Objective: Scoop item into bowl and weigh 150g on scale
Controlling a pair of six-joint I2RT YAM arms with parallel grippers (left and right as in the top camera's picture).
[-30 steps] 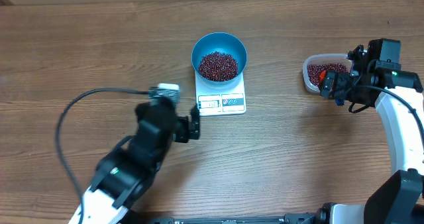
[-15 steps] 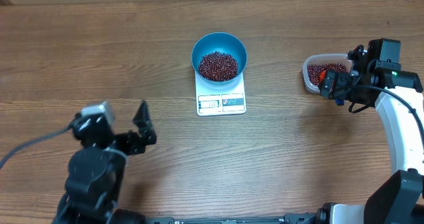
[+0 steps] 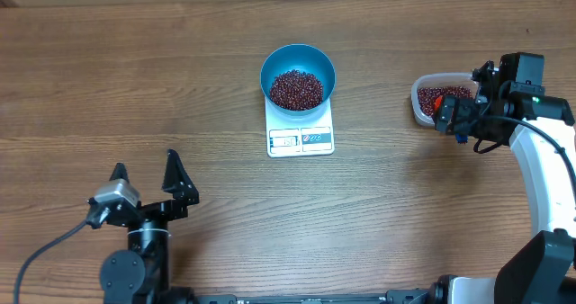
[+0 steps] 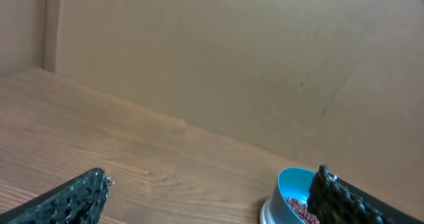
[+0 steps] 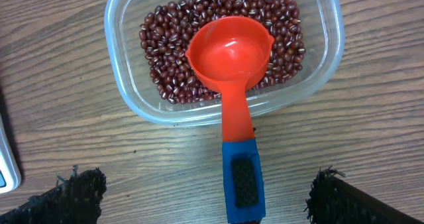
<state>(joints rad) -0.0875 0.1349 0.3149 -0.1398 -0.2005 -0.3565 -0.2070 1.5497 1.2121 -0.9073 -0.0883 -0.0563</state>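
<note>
The setting reads as a robotics laboratory test bench rather than a home or kitchen. Two black-and-white robot arms (image 3: 540,174) are mounted along one edge of a bare wood-grain table (image 3: 135,70), and a plain brown panel (image 4: 232,65) is seen behind it. Only a few staged items are laid out: a digital scale (image 3: 301,140), a blue bowl (image 3: 298,54), a clear tub (image 3: 417,102) and an orange scoop (image 5: 228,58).

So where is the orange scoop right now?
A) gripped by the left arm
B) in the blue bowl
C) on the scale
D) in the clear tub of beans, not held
D: the scoop lies empty on the beans in the clear tub, its handle untouched between the wide-open jaws.
</note>
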